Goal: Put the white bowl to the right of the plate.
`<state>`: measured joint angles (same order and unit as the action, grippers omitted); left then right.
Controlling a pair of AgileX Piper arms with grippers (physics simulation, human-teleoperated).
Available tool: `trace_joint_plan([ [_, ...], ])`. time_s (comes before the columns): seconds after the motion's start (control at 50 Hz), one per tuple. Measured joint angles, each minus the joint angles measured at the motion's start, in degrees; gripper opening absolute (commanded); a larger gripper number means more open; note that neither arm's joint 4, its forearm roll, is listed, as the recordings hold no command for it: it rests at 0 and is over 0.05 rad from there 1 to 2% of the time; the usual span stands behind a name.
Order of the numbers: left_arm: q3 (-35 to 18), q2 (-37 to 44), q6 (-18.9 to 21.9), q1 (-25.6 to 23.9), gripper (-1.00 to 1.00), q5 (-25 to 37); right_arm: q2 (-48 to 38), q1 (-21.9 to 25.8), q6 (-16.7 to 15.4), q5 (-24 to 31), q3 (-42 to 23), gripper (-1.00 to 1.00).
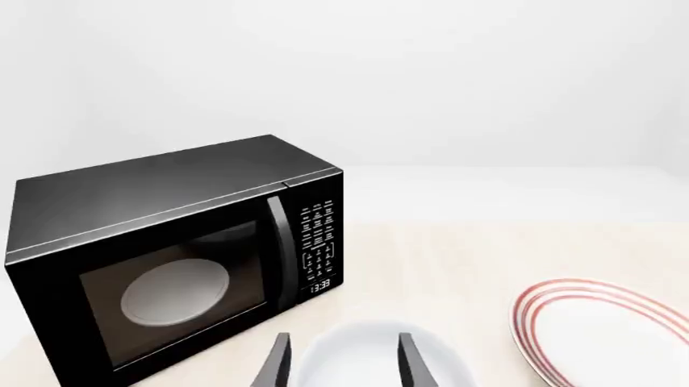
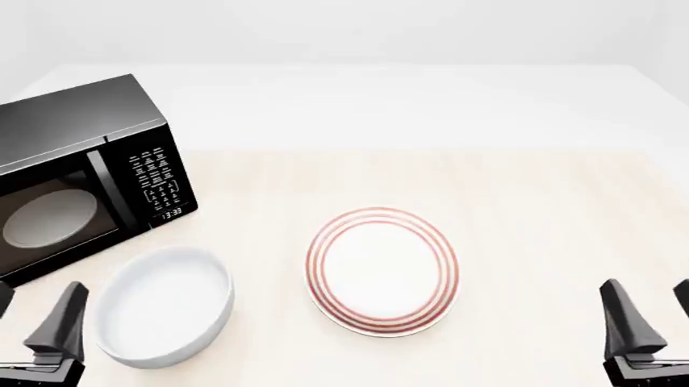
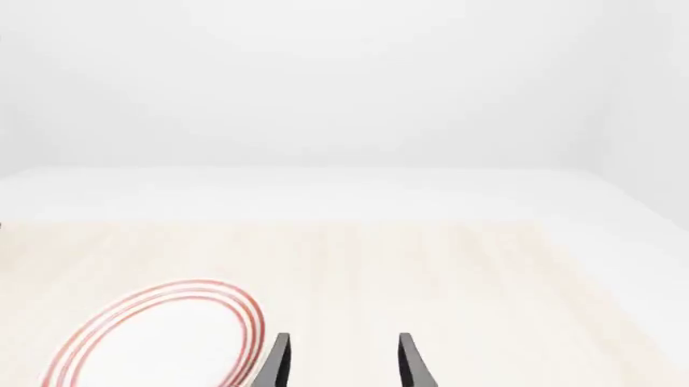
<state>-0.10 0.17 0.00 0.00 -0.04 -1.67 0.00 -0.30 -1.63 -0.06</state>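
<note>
The left gripper [image 2: 32, 310] sits low at the near left of the table [image 2: 538, 210]. Its two dark fingers [image 1: 277, 363] are spread apart and hold nothing. Just past it is the white bowl [image 2: 164, 305], standing upright on the table, and the wrist camera shows the bowl [image 1: 372, 355] right in front of the open fingers. The bowl is to the left of the plate [image 2: 382, 269], near it but not touching. The plate has red rings around its rim and lies flat on the table. Behind the bowl, farther left of the plate, stands a black microwave [image 2: 81, 173] with its door shut and a pale round disc [image 2: 45, 218] inside. The right gripper [image 2: 649, 310] is well to the right of the plate, also spread open and holding nothing.
</note>
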Motion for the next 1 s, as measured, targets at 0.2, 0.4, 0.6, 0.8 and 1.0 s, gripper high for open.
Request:
trace_joint_plan([
  [0.2, -0.1, 0.2, 0.0, 0.0, 1.0, 0.0, -0.3, 0.7, -0.5, 0.2, 0.0, 1.0],
  [0.4, -0.1, 0.2, 0.0, 0.0, 1.0, -0.1, -5.0, 1.0, 0.6, -2.8, -0.8, 1.0],
  [0.6, -0.1, 0.2, 0.0, 0.0, 1.0, -0.1, -17.2, 5.1, 1.3, -7.9, -5.3, 1.0],
  [0.8, -0.1, 0.3, 0.0, 0.0, 1.0, -0.1, -30.4, 10.1, 1.2, -11.3, -12.3, 1.0],
  [1.0, -0.1, 0.3, 0.0, 0.0, 1.0, -0.1, -41.1, 15.3, 2.1, -11.5, -20.0, 1.0],
])
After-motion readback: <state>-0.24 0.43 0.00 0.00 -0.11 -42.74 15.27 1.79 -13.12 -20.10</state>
